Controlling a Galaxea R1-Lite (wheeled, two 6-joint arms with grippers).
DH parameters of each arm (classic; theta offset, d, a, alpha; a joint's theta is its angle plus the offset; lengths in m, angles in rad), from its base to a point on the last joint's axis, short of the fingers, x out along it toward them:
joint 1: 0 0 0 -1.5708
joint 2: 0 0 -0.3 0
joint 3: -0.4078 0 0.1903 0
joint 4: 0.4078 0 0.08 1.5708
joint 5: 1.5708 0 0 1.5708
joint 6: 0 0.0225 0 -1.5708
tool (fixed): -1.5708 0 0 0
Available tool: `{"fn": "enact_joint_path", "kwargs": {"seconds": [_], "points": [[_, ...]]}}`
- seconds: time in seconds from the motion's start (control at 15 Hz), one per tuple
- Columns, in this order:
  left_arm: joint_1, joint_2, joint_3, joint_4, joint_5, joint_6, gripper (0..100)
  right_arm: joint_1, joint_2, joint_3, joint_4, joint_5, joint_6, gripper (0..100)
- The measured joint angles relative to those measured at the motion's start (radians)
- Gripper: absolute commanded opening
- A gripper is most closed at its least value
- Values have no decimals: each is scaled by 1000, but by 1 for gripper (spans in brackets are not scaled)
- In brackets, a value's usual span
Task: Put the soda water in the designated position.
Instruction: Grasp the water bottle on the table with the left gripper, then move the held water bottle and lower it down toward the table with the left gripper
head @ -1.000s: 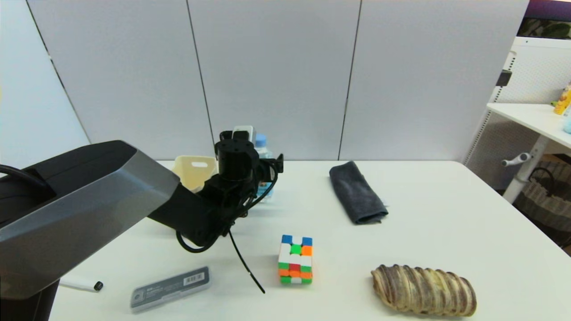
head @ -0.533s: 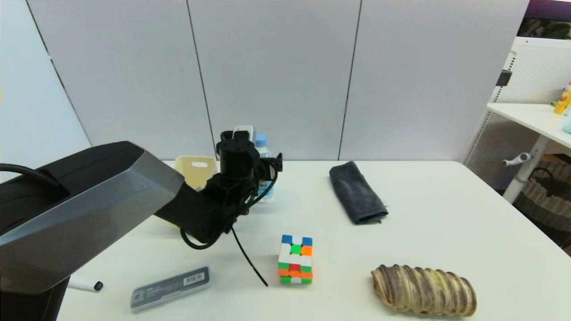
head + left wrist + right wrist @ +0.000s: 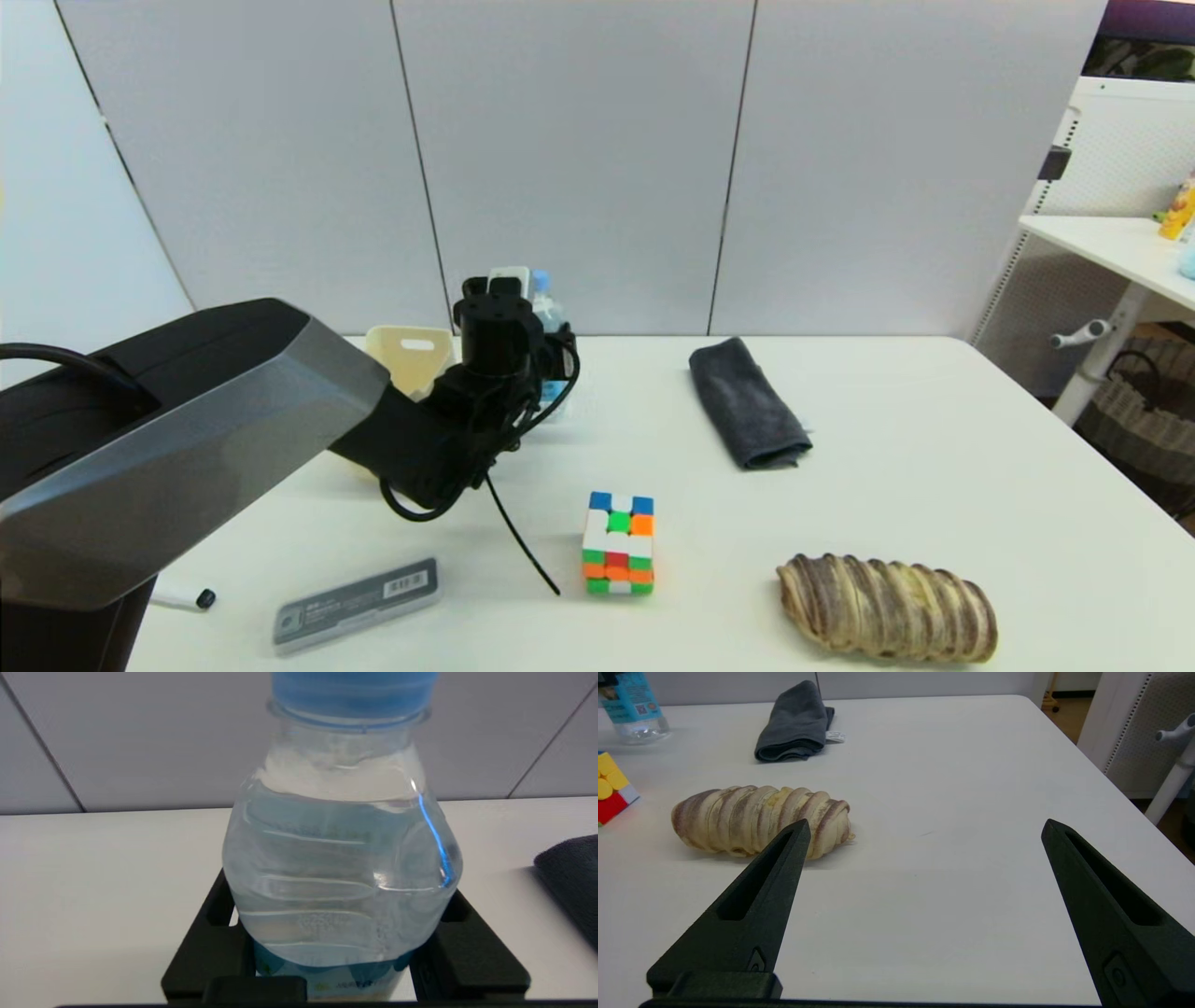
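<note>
The soda water is a clear bottle with a light-blue cap, standing upright at the table's far left-centre beside the cream bin. My left gripper is shut on its lower body; the wrist hides most of it from the head view. In the left wrist view the soda water fills the space between the two black fingers of the left gripper. My right gripper hangs open and empty above the table's near right; its view shows the soda water far off. No mark for the designated position shows on the white table.
A folded grey cloth lies right of the bottle. Nearer me are a colour cube, a striped bread roll, a grey flat case and a pen. A white side table stands at far right.
The left gripper's fingers have drawn in onto the bottle. The bottle's cap has shifted slightly left and up with the wrist. The right arm has not moved.
</note>
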Motion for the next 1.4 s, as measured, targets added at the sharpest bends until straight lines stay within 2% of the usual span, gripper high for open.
{"fn": "enact_joint_path", "kwargs": {"seconds": [0.4,0.8,1.07,1.2,1.4], "points": [[-1,-57,-21,28,-11,43,0,0,0,0,0,0,1,100],[32,-288,-27,165,-21,117,0,0,0,0,0,0,0,100],[121,-494,-115,405,-21,167,0,0,0,0,0,0,0,100],[201,-587,-203,555,-23,192,0,0,0,0,0,0,0,100],[338,-675,-283,702,-60,218,0,0,0,0,0,0,0,100]]}}
